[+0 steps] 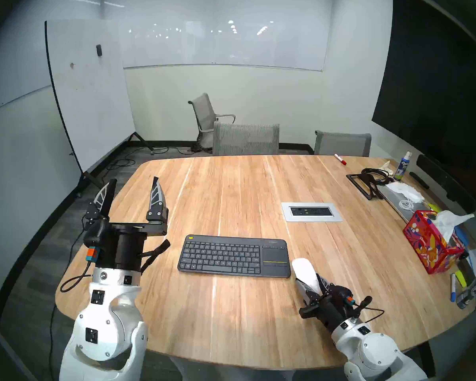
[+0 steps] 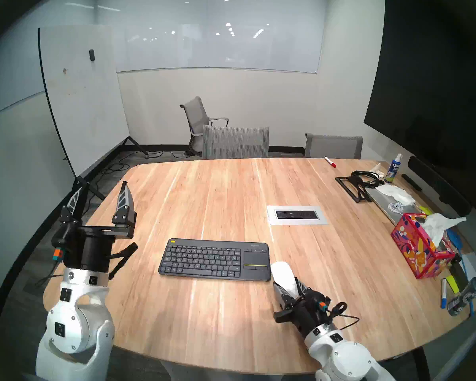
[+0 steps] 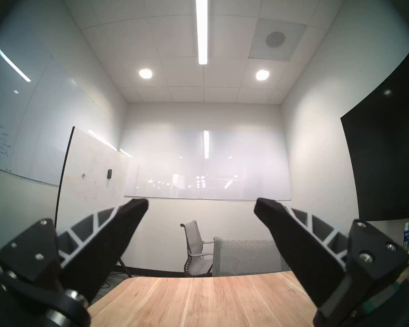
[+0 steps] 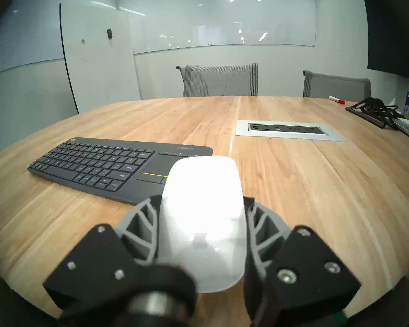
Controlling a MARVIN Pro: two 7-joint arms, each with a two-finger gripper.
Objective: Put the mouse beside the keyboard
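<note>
The dark grey keyboard [image 1: 234,255] lies flat on the wooden table [image 1: 231,193], touchpad end on my right. It also shows in the other head view [image 2: 215,259] and in the right wrist view [image 4: 109,165]. My right gripper [image 1: 309,285] is shut on the glossy white mouse [image 1: 305,271], its fingers on both sides. The mouse [image 4: 202,211] sits just right of the keyboard's near right corner; I cannot tell whether it touches the table. My left gripper [image 1: 134,185] is open and empty, raised over the table's left edge, fingers pointing up [image 3: 201,206].
A power outlet panel [image 1: 311,212] is set into the table beyond the keyboard. At the right edge stand a colourful tissue box [image 1: 430,244], a laptop stand with cables [image 1: 368,182], a spray bottle [image 1: 402,166], markers and pens. Chairs [image 1: 246,138] stand behind the table.
</note>
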